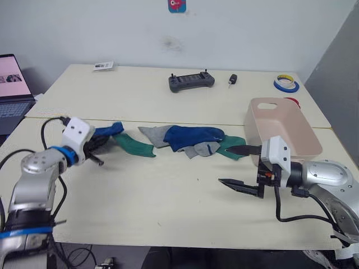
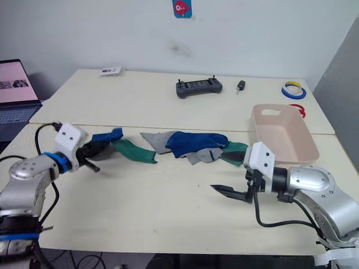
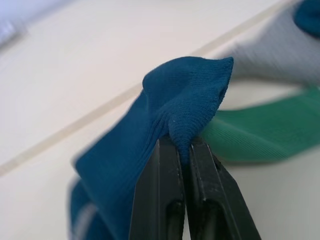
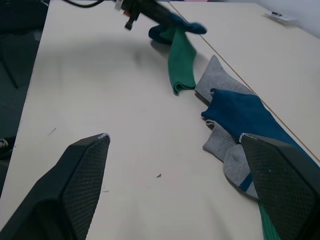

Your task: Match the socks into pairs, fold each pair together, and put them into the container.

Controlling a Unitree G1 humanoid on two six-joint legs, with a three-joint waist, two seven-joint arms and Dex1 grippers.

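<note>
My left gripper (image 1: pixel 99 147) is shut on a fold of a royal blue sock (image 3: pixel 185 95), held just above the table at the left. A teal-green sock (image 1: pixel 134 145) lies right beside it. In the table's middle a second blue sock (image 1: pixel 193 136) lies over a grey sock (image 1: pixel 154 134), with another grey sock with a blue mark (image 1: pixel 203 149) and a second green sock (image 1: pixel 233 147) at its right end. The pink-beige container (image 1: pixel 291 137) stands at the right. In front of it my right gripper (image 1: pixel 240 166) is open, holding nothing, pointing left toward the pile.
On the far table half lie a black controller (image 1: pixel 191 82), a small black object (image 1: pixel 232 79), tape rolls (image 1: pixel 286 83) and a white card (image 1: pixel 104 66). A laptop (image 1: pixel 12 84) sits beyond the left edge. A seam (image 1: pixel 168 124) runs between the two tabletops.
</note>
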